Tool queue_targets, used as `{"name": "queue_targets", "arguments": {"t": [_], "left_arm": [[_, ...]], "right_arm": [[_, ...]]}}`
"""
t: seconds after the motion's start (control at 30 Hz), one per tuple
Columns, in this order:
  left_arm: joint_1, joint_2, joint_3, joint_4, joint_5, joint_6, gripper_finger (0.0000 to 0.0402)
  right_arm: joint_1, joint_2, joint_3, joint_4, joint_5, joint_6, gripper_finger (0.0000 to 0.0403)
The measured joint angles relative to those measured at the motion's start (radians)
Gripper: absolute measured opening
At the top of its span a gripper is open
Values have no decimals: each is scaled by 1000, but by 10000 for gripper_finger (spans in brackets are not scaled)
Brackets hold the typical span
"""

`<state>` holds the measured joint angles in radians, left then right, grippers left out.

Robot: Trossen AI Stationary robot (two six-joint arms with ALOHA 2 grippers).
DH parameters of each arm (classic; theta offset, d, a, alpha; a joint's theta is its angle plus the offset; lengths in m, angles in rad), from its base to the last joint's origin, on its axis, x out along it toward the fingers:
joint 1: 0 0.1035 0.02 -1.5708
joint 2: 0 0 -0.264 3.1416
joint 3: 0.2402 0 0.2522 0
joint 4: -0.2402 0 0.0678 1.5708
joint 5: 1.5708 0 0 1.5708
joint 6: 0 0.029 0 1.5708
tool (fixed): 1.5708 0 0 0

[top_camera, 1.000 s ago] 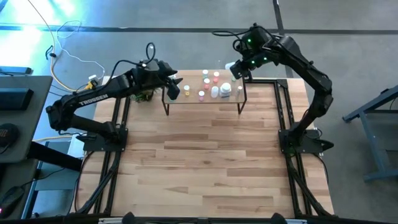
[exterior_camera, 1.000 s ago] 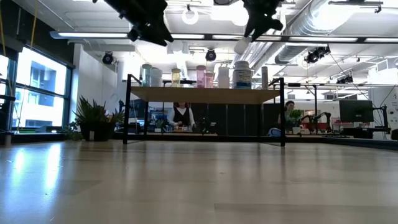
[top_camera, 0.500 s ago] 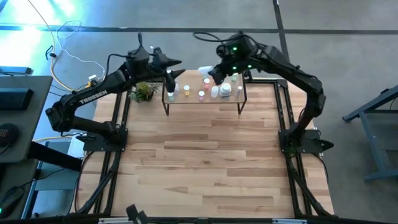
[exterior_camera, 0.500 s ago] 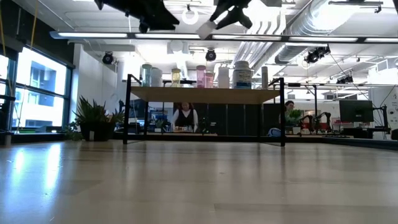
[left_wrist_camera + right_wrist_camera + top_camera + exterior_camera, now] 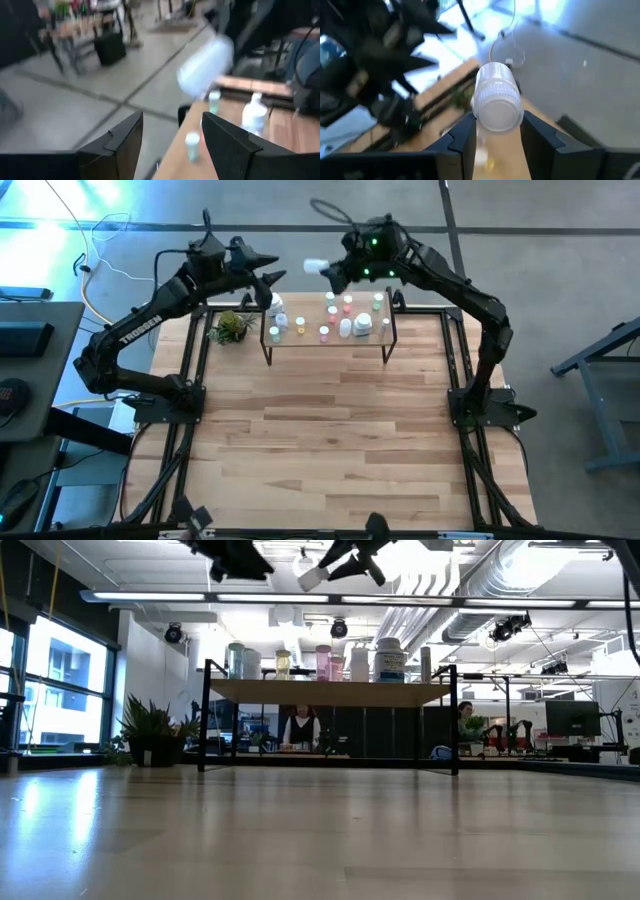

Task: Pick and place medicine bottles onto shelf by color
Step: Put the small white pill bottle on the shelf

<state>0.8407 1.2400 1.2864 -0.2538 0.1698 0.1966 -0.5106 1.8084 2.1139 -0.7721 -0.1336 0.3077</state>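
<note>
A white bottle (image 5: 316,266), long axis horizontal, is clamped in the right end effector (image 5: 335,272) above the shelf's (image 5: 330,343) far-left edge, facing the parted, empty left end effector (image 5: 268,277).

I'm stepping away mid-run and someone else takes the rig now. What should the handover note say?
Right gripper: shut on a white bottle, held high near the shelf's back-left end.
Left gripper: open and empty, raised by the shelf's left end, above the plant.
Done: roughly ten small bottles stand on the shelf; none visible on the tabletop.
Left: place the held bottle with its colour group; check sorting.
</note>
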Motion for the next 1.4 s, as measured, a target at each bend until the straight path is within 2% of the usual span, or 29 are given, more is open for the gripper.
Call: {"name": "queue_targets", "arguments": {"t": [0.2, 0.37, 0.63, 0.83, 1.17, 1.4], "left_arm": [[37, 0, 17, -187, -2, -10, 195], [39, 1, 17, -258, -2, -10, 195], [39, 1, 17, -274, -22, -10, 195], [17, 19, 17, -257, 48, -10, 195], [-45, 104, 16, -211, 54, -10, 195], [-69, 156, 16, -153, -45, -10, 195]], "right_arm": [[-30, 95, 146, 25, 0, -26, 112], [-23, 188, 244, -92, 0, -28, 112], [22, 197, 145, -217, 1, -47, 112], [45, 197, 130, -233, 12, -102, 112], [56, 196, 129, -265, 17, -133, 112], [55, 196, 129, -264, 16, -160, 112]]}}
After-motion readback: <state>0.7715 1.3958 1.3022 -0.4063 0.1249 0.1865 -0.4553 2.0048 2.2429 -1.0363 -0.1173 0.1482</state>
